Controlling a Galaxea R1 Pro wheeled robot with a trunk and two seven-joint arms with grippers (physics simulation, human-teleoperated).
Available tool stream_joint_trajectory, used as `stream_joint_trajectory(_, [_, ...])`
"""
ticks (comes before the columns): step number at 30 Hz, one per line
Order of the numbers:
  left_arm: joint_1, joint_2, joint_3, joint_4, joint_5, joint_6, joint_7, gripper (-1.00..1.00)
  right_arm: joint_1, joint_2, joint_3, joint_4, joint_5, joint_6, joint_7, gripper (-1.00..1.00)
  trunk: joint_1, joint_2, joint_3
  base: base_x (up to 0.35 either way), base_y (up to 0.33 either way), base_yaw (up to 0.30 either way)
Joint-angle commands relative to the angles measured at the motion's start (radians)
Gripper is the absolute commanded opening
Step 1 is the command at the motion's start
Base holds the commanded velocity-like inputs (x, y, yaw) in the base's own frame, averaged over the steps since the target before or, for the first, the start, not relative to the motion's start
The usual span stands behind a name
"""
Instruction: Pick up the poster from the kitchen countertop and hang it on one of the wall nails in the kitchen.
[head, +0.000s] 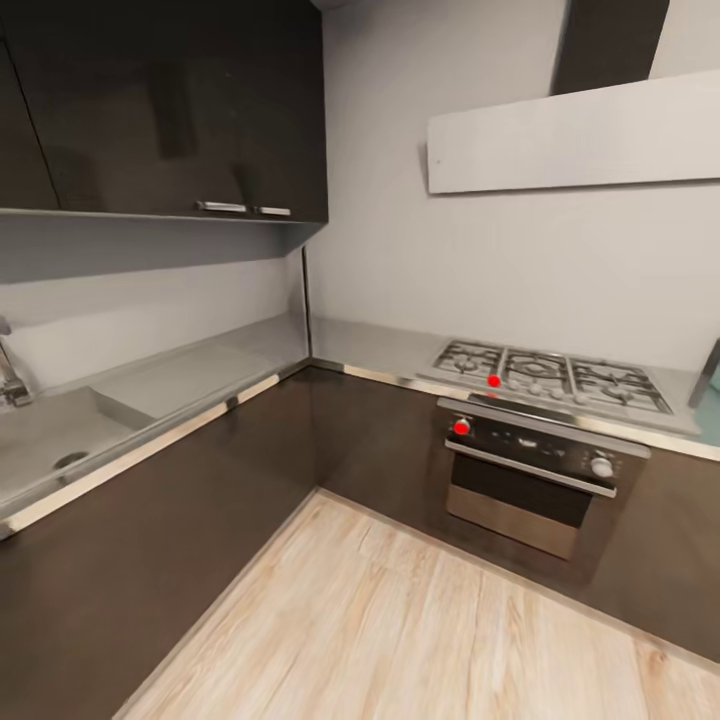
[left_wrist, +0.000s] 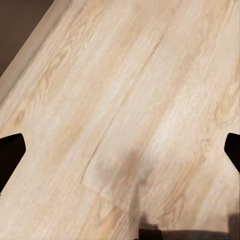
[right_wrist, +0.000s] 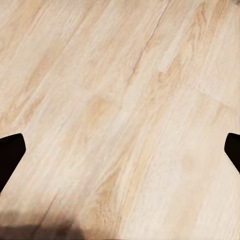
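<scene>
Smooth grey metallic kitchen countertop (head: 380, 345), glossy dark cabinets (head: 170, 100), pale wood-plank floor (head: 400, 620).

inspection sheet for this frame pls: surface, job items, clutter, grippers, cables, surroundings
Surface: L-shaped grey kitchen countertop with a sunken sink on the left run and a gas hob on the right run.
Job's things: part of what looks like the poster on the countertop at the right edge of the head view, no wall nail seen.
Clutter: nothing seen.
Grippers: left gripper and right gripper both open, empty, dark fingertips wide apart, pointing down at the wood plank floor.
Cables: nothing seen.
Surroundings: dark upper cabinets, dark lower fronts, oven with knobs under the hob, white hood, grey walls, tap by the sink.
</scene>
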Motion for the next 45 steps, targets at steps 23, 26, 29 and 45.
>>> stream_joint_trajectory(23, [0.000, 0.000, 0.000, -0.001, 0.000, -0.002, 0.000, 1.00, -0.001, 0.000, 0.000, 0.001, 0.000, -0.003, -0.001, 1.00, 0.001, 0.000, -0.001, 0.336, 0.000, 0.000])
stream_joint_trajectory(26, [0.000, 0.000, -0.001, -0.006, 0.002, -0.013, -0.002, 1.00, -0.001, 0.000, 0.000, 0.002, 0.000, -0.003, -0.002, 1.00, 0.001, 0.000, -0.001, 0.253, 0.000, 0.000])
stream_joint_trajectory(29, [0.000, -0.002, -0.007, -0.019, 0.003, -0.046, -0.002, 1.00, -0.001, 0.000, 0.000, 0.011, 0.000, -0.003, -0.002, 1.00, 0.001, 0.000, -0.001, 0.113, 0.000, 0.000])
stream_joint_trajectory(45, [0.000, -0.107, -0.021, -0.706, 0.004, 0.142, 0.003, 1.00, 0.001, -0.032, -0.007, 0.160, -0.007, -0.132, -0.005, 1.00, 0.001, 0.000, -0.001, 0.013, 0.000, 0.000])
